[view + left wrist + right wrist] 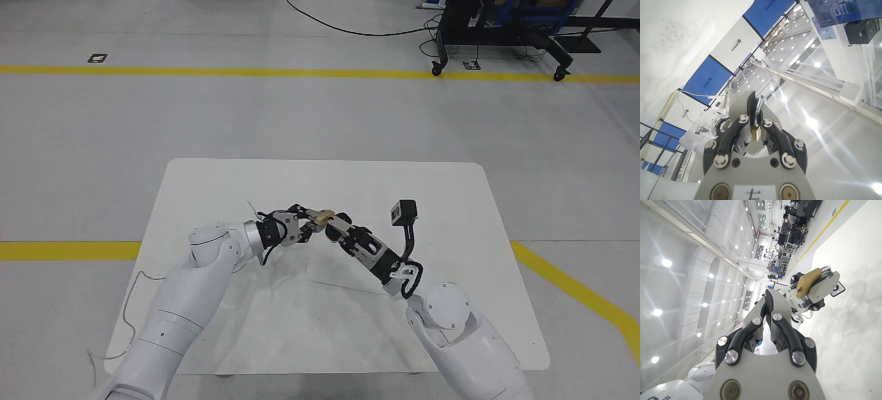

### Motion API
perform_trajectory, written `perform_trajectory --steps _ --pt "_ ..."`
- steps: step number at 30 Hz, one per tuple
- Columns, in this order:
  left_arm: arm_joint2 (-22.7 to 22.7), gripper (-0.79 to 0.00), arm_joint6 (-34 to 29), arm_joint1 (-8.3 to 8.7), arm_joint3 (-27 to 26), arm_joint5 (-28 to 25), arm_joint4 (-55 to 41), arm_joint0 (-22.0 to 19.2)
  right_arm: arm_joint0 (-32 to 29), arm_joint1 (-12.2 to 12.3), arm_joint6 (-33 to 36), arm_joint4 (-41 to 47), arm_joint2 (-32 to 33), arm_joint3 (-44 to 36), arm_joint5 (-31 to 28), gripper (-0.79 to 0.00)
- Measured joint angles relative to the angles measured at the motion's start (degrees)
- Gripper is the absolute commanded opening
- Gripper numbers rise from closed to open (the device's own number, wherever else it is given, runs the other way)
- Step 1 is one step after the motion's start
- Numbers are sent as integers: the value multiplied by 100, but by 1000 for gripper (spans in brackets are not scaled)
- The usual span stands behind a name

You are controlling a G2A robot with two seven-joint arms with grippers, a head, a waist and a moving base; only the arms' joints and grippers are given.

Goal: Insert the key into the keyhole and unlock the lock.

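Lock (756, 134) is clamped in left gripper (756, 106), apparently to present its keyhole to right gripper (770, 303), whose fingers press together; whether they pinch a key, I cannot tell.

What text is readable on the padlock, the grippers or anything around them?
Padlock: no readable marking.
White tag behind the left gripper: one handwritten character, cut off by the picture's edge.
Wall panels: a brand wordmark, left unquoted.
Wall poster: too small to read.
Floor marker: too small to read.
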Motion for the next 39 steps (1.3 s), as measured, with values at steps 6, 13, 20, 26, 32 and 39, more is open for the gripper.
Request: perform_trajectory --steps 6,13,20,26,32,39 --pt "-38 -785 -46 25 -67 -134 56 49 142 -43 -140 99 -100 197 171 -748" --pt "-98 -785 207 55 -295 -737 426 142 -135 1 20 281 165 -98 9 -517" --pt "-226 -785 303 97 -643 -1624 845 352 -171 51 1035 1449 396 42 706 -517" --pt "-168 -785 197 124 -847 -1973 1290 457 107 25 1713 2459 360 427 1181 -493" --pt "-166 -785 -2 143 -920 -2150 1445 495 343 12 1924 2842 326 698 1507 -517" --pt "-189 -785 -72 157 -952 -2204 1505 518 504 -9 1914 2977 239 867 1653 -600"
